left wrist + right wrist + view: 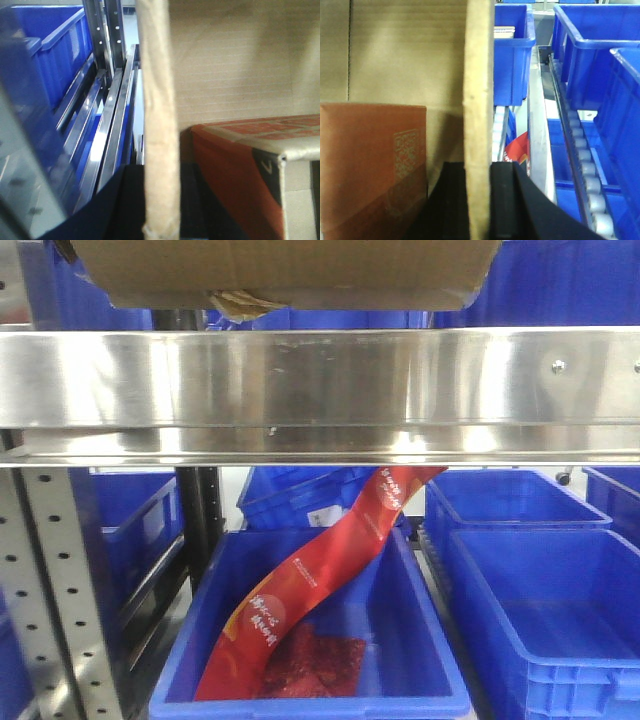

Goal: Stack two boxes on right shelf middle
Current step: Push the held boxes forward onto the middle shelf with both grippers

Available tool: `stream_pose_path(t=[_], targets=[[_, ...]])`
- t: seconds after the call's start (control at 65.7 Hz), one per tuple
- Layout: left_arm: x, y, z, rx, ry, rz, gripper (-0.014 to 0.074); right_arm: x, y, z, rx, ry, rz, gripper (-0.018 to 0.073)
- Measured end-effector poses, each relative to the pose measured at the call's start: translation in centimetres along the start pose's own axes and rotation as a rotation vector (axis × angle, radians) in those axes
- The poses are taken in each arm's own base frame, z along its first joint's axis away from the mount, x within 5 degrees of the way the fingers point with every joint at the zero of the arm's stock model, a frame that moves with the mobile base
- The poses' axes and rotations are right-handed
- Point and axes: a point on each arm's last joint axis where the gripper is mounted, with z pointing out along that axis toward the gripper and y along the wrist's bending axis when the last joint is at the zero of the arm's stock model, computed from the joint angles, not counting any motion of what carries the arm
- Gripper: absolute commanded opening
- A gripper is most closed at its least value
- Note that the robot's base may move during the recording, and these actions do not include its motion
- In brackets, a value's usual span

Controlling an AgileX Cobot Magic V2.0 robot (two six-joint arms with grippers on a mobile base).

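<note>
One brown corrugated cardboard box [285,270] is visible in the front view, at 12 o'clock, its underside above the stainless-steel shelf [320,390]. A wrinkled tuft of yellowish tape [245,302] hangs from its lower edge. Whether the box rests on the shelf or is held just clear of it cannot be told. A second box is not identifiable in that view.

The left gripper [160,200] is pinching an upright cardboard wall [159,115], one black finger on each side of it. The right gripper [479,200] grips a cardboard wall [479,100] the same way, black pads pressed against both faces. In both wrist views, the box interior lies beyond the wall; an orange-printed carton [240,170] sits inside at 4 o'clock in the left wrist view.

Surface: the shelf's front lip is broad, brushed and reflective, with two rivets showing at 3 o'clock. A perforated steel upright [60,590] stands at 8 o'clock.

Surroundings: below the shelf, a blue plastic bin [310,640] at 6 o'clock holds a long red printed banner [320,570] lying diagonally. At least five blue bins are countable under the shelf in the front view. The right wrist view shows a roller track [585,170] at 4 o'clock, between further blue bins.
</note>
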Motion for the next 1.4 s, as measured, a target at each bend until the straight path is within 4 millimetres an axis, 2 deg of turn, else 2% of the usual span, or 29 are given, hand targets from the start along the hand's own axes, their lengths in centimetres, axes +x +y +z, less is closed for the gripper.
stream_pose_path(t=[0.761,0.943,1.065,1.247,1.323,1.399], targets=[[0.0,0.0,0.0,0.005,0.004,-0.008,-0.0111,0.0,0.0,0.0,0.003,0.004,0.0,-0.0167],[0.9,-0.4,0.0,0.034,0.102,-0.072,-0.0111,1.0,-0.3,-0.1,0.041,0.11,0.053,-0.0167],[2.0,-0.9,0.5,0.068,0.195,-0.033,-0.0111,2.0,-0.5,0.0,0.066,0.207,0.095,-0.0167],[2.3,-0.4,1.6,0.08,0.247,-0.043,-0.0111,2.1,-0.4,0.2,0.063,0.217,0.102,-0.0167],[2.2,0.0,2.1,0.096,0.259,-0.03,-0.0094,2.1,-0.4,0.2,0.061,0.217,0.101,-0.007],[2.2,0.0,2.1,0.099,0.26,-0.025,-0.0008,2.2,-0.3,0.3,0.061,0.218,0.101,0.008]])
